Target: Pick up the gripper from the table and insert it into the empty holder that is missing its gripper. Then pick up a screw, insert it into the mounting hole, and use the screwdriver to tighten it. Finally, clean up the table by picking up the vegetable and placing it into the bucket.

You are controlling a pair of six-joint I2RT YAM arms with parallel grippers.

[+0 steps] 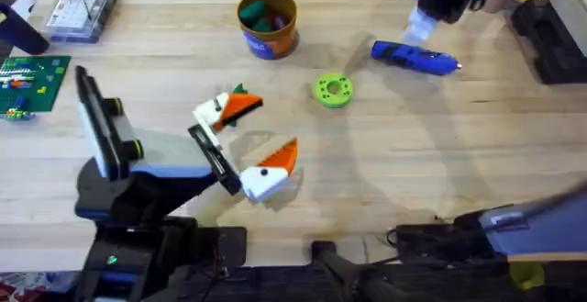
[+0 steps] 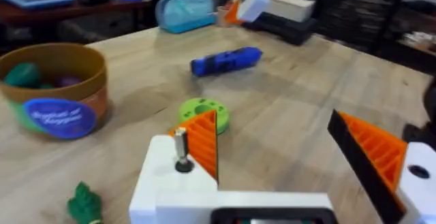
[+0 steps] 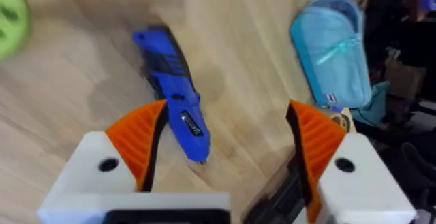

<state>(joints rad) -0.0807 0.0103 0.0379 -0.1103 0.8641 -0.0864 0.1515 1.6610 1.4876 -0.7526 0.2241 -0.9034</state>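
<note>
Your screwdriver (image 1: 415, 58) lies flat on the table (image 1: 440, 155), well to the right of the bucket (image 1: 268, 25) and just beyond the round green disc (image 1: 332, 90). In the right wrist view the screwdriver (image 3: 172, 105) sits between the spread orange pads, closer to one of them and touching neither.

The vegetable (image 2: 85, 202) is on the wood near the left gripper (image 1: 248, 141), not in the bucket (image 2: 53, 88), so judge the clean-up as not done. The bucket already holds some green and dark items. You cannot tell from these views whether the spare gripper is seated or the screw placed; with the driver unlifted, the tightening probably remains ahead.

Your right gripper (image 3: 225, 149) stands wide open over the screwdriver, holding nothing. Your left gripper (image 2: 293, 163) is also open wide and empty, its pads well apart, resting low near the table's middle with the green disc (image 2: 203, 113) just beyond it.
</note>
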